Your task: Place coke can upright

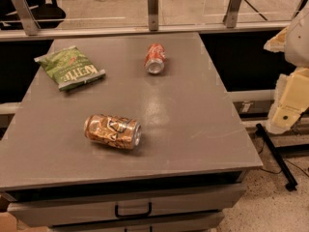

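The coke can [155, 58] is a small red can with white script. It lies on its side at the back middle of the grey table [193, 110], with one silver end facing the camera. My gripper [286, 111] shows as pale cream parts at the right edge of the view, off the table's right side and far from the can. It holds nothing that I can see.
A larger gold-brown patterned can [112, 131] lies on its side at the front left. A green chip bag [70, 68] lies flat at the back left. A railing with metal posts [152, 4] runs behind the table. Drawers with a black handle [133, 210] sit under the front edge.
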`<state>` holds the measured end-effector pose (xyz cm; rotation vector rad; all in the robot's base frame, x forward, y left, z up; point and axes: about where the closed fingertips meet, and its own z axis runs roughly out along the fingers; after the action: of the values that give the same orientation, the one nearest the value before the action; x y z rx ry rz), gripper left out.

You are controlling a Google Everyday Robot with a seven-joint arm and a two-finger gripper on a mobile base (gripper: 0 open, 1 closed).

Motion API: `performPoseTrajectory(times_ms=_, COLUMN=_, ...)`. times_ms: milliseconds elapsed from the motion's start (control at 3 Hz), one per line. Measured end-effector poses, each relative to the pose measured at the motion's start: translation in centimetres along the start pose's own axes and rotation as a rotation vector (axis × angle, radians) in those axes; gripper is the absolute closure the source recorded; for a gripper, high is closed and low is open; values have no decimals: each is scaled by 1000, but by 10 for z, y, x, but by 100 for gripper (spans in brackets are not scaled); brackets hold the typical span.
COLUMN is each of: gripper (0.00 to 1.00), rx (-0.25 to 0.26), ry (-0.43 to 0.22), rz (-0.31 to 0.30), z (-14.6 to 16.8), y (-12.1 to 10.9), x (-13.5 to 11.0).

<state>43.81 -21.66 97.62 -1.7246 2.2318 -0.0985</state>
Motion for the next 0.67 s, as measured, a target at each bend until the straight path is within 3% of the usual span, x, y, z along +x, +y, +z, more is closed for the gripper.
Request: performPoseTrajectory(times_ms=667, gripper=0, rx=24, ry=-10, rz=-5, z=5, y=-12, x=-9)
